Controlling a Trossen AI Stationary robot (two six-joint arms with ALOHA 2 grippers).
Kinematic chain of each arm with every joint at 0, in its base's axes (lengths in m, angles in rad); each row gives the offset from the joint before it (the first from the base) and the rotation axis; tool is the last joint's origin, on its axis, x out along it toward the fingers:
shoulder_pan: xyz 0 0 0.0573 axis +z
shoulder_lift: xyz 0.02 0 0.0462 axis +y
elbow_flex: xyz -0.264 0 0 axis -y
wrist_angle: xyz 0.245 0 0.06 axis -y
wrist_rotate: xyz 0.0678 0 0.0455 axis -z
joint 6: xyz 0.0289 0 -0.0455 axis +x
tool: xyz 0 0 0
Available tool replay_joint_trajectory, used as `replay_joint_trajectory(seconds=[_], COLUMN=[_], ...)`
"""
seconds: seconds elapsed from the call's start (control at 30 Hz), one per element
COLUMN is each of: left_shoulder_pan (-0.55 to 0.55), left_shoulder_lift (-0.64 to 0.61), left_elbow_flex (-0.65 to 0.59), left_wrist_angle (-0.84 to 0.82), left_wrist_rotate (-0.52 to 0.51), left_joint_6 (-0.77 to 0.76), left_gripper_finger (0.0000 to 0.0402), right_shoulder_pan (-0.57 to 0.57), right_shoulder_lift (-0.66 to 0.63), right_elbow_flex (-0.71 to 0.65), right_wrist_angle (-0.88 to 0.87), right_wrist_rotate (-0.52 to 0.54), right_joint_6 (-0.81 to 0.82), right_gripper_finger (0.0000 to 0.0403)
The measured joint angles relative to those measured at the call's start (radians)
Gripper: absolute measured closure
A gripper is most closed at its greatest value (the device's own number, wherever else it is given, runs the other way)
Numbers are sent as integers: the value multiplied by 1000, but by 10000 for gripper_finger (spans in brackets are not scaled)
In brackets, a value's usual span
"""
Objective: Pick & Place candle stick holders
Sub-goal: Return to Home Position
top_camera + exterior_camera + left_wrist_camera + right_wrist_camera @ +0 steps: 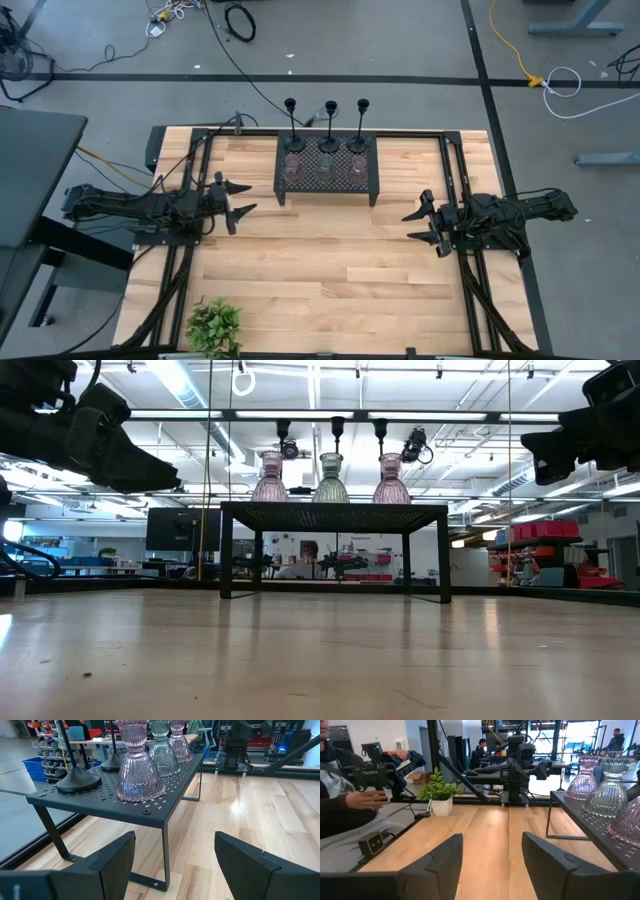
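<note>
Three tall black metal candle stick holders (328, 125) stand by their round feet along the far edge of a black perforated metal stand (328, 190). Three waisted glass holders, two pinkish and one greenish (326, 166), stand in a row in front of them; they also show in the low view (331, 478) and the left wrist view (138, 772). My left gripper (240, 199) is open, left of the stand. My right gripper (418, 225) is open, right of the stand. Both touch nothing.
A green leafy plant in a white pot (214, 327) stands at the table's near left edge. Bare wood (330, 270) lies between the arms and before the stand. A person's hand holding a device (370, 775) shows beyond the table in the right wrist view.
</note>
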Motion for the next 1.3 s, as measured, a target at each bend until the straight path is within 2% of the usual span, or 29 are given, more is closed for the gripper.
replay_joint_trajectory(seconds=[0.13,0.23,0.33,0.47,0.53,0.73,0.9,1.3], left_shoulder_pan=[0,0,0,0,1,16,29,29], left_shoulder_lift=[-7,-43,-106,-187,-226,-259,-252,-250], left_elbow_flex=[0,-13,-59,-62,-62,-63,-63,-63], left_wrist_angle=[-8,9,62,12,27,44,40,35], left_wrist_rotate=[4,63,198,406,461,459,460,460], left_joint_6=[-25,-56,-77,-83,-58,15,-40,-46], left_gripper_finger=[131,131,131,131,131,131,131,131], right_shoulder_pan=[0,0,0,0,0,0,0,0], right_shoulder_lift=[0,0,0,0,0,0,0,0], right_elbow_flex=[0,0,0,0,0,0,0,0], right_wrist_angle=[0,0,0,0,0,0,2,3], right_wrist_rotate=[0,0,0,0,0,0,0,0], right_joint_6=[0,0,0,0,0,0,0,0], right_gripper_finger=[198,198,198,198,198,198,198,198])
